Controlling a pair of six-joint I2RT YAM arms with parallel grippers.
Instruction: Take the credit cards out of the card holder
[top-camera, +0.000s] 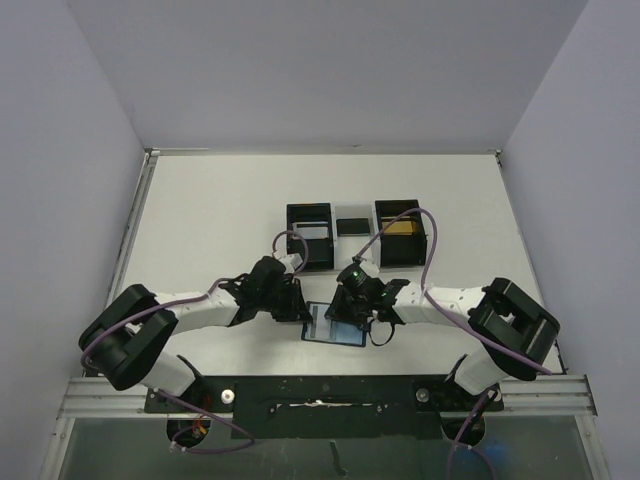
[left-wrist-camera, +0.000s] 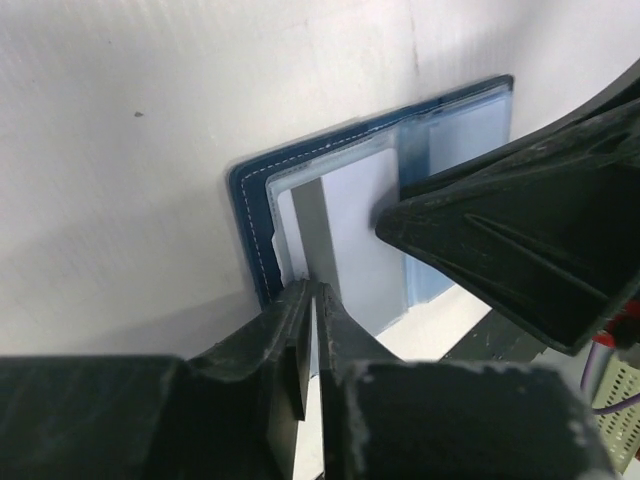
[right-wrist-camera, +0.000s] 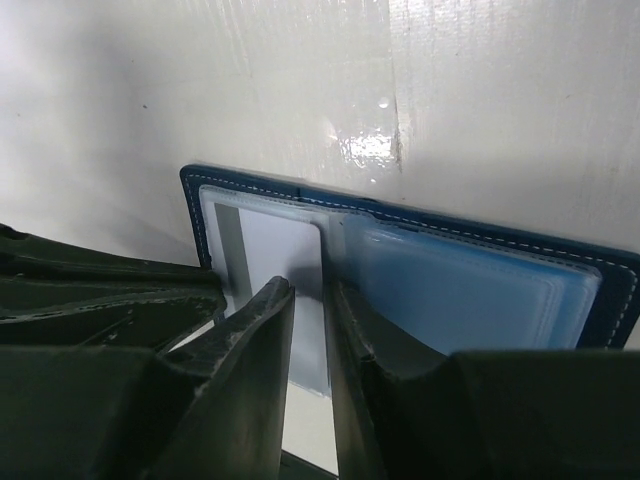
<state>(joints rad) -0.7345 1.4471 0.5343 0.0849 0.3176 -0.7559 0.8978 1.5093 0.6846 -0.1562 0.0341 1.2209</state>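
While the right hand (right-wrist-camera: 305, 290), fingers slightly apart, reaches for the inner edge of a pale card in the open holder (top-camera: 332, 330), the left hand (left-wrist-camera: 312, 296) presses down on that card (left-wrist-camera: 355, 230) at bottom centre. Next: slide it straight out.

your card holder (top-camera: 327, 328) lies spread open and flat on the worktop (top-camera: 200, 220), inner side up, at the near middle. it is dark blue with pale stitching along its rim, and clear plastic pockets cover both halves. one pale card (right-wrist-camera: 282, 248) with a grey stripe down one side sits tucked in a pocket of one half, only partly in view. well behind it you have a gold card (top-camera: 400, 228) lying in a black box (top-camera: 400, 254) and what looks like a dark card (top-camera: 352, 227) on the white tray (top-camera: 352, 211)
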